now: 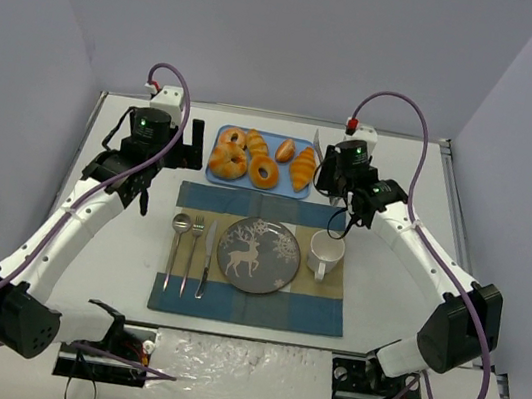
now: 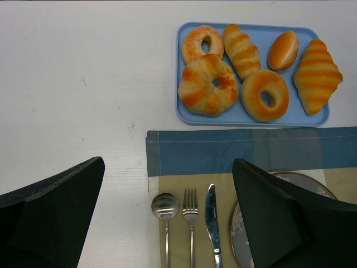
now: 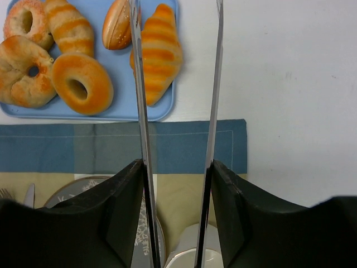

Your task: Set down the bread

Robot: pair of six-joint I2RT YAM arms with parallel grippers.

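Bread behind tongs, right-wrist view

Bread is lying on a tray behind the placemat; tongs are hanging over the tray's right edge. Spoon, fork, knife are lying left of the plate, mug right.

tray — smooth matt plastic | tongs — glossy metal | placemat: woven cloth

My left arm reaches toward the far left, and my left fingers point down, spread wide apart. My right arm stretches to the far right, where my right fingers clasp a pair of thin tongs from both sides.
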